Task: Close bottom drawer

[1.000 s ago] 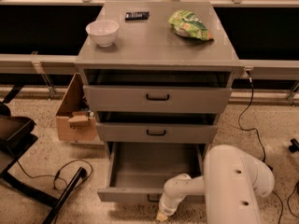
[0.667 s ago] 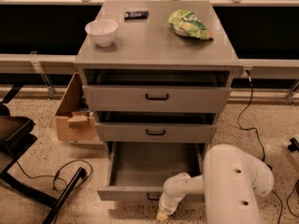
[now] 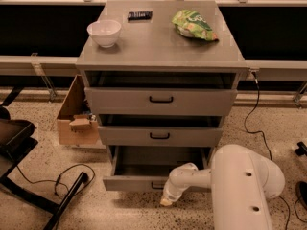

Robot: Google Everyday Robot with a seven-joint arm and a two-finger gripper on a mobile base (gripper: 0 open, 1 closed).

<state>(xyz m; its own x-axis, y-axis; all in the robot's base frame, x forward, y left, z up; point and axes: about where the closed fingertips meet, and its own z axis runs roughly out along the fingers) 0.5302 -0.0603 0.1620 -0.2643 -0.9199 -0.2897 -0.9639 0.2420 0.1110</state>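
The grey cabinet (image 3: 163,56) has three drawers. The bottom drawer (image 3: 139,166) stands pulled out, its plain grey inside in view and its front panel (image 3: 129,183) low near the floor. Its small black handle (image 3: 156,186) is partly covered by my arm. My white arm (image 3: 240,186) reaches from the right. The gripper (image 3: 169,199) hangs just in front of the drawer's front panel, right of centre, pointing down at the floor. The top drawer (image 3: 160,101) and middle drawer (image 3: 159,136) sit slightly out.
A white bowl (image 3: 104,32), a black remote (image 3: 139,15) and a green chip bag (image 3: 194,25) lie on the cabinet top. An open cardboard box (image 3: 76,116) stands left of the cabinet. Black cables (image 3: 67,174) and a chair base (image 3: 19,147) lie at the left.
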